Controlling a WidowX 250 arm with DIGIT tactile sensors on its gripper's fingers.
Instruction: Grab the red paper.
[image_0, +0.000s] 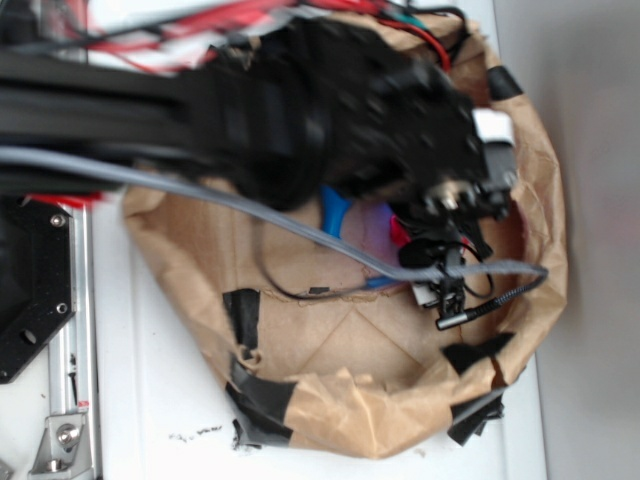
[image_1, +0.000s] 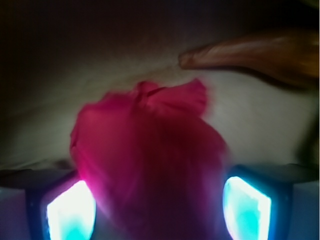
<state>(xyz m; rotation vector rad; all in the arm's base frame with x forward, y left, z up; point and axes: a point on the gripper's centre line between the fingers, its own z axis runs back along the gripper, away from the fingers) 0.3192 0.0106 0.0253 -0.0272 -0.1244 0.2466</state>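
1. In the wrist view we see the red paper (image_1: 150, 165) filling the middle and lower part of the frame; it is a wrinkled, bright red wad, blurred at its edges.
2. We find the gripper (image_1: 159, 207) straddling that wad; one glowing cyan finger pad (image_1: 71, 212) sits at 8 o'clock of the paper and the other at 4 o'clock, each right at the wad's flank; the jaws stand partly apart with the paper between them, but we cannot tell whether they press on it or merely bracket it.
3. At 1 o'clock from the paper, apart from it, lies a brown-orange pointed object (image_1: 250, 55), its tip aimed toward 9 o'clock.
4. In the exterior view we see the black arm (image_0: 300, 110) reaching in from 9 o'clock over a brown paper basin (image_0: 350, 400) patched with black tape (image_0: 262, 410); the basin rests on a white table (image_0: 160, 400).
5. Below the arm's end a sliver of red shows at the basin floor, and a blue object (image_0: 335, 212) sits at 9 o'clock of it; the rest is hidden by the arm.
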